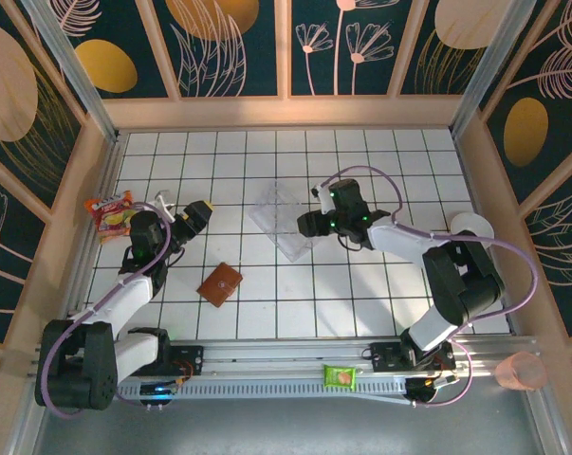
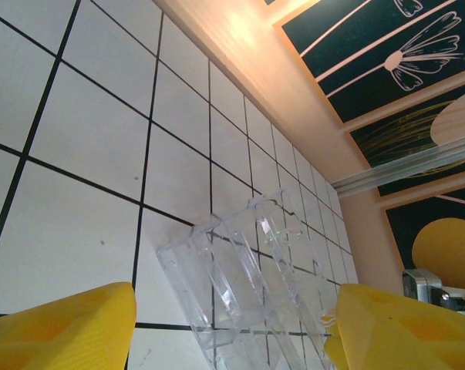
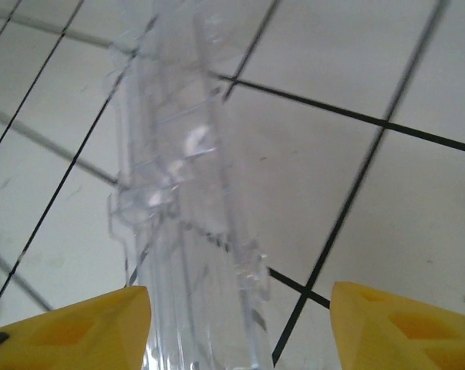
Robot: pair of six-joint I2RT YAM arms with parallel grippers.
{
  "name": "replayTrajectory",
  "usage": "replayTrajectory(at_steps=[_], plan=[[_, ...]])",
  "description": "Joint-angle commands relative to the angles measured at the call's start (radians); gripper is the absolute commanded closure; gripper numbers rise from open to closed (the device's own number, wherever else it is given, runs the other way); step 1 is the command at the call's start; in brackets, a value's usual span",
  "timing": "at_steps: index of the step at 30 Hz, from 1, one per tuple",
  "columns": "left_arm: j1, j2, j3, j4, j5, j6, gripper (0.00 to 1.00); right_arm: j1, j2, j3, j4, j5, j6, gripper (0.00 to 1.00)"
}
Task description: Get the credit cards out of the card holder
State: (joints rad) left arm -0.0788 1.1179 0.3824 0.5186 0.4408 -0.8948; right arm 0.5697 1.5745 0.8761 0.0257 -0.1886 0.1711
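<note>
The card holder [image 1: 219, 282], a flat brown leather wallet, lies folded on the white tiles in front of my left arm. The credit cards are out of view. My left gripper [image 1: 196, 214] hovers beyond and left of the wallet, apart from it. Its yellow fingers [image 2: 58, 331] stand wide, so the left gripper [image 2: 230, 339] is open with nothing in it. My right gripper [image 1: 306, 224] sits at the right edge of a clear plastic box [image 1: 281, 224]. The right gripper [image 3: 238, 335] is open, and the clear plastic box [image 3: 178, 193] lies ahead between its spread fingers, nearer the left one.
The clear plastic box [image 2: 247, 285] lies some way ahead of the left gripper. A red snack packet [image 1: 110, 213] lies at the left wall. A green packet [image 1: 341, 376] rests on the front rail, with a pink cup [image 1: 523, 370] at the right. Wooden walls close in the table.
</note>
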Motion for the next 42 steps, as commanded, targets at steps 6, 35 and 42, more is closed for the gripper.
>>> replayTrajectory(at_steps=[6,35,42], plan=[[-0.008,0.023,0.032,0.031,-0.022,-0.023,0.29,0.257,-0.221,-0.053,-0.057,0.539,0.651,0.30],[-0.009,-0.062,-0.043,0.034,-0.003,-0.016,0.18,0.278,-0.001,0.017,-0.192,0.532,0.831,0.47],[-0.010,-0.076,-0.043,0.024,0.001,-0.008,0.18,0.232,0.049,0.025,-0.176,0.513,0.767,0.58]])
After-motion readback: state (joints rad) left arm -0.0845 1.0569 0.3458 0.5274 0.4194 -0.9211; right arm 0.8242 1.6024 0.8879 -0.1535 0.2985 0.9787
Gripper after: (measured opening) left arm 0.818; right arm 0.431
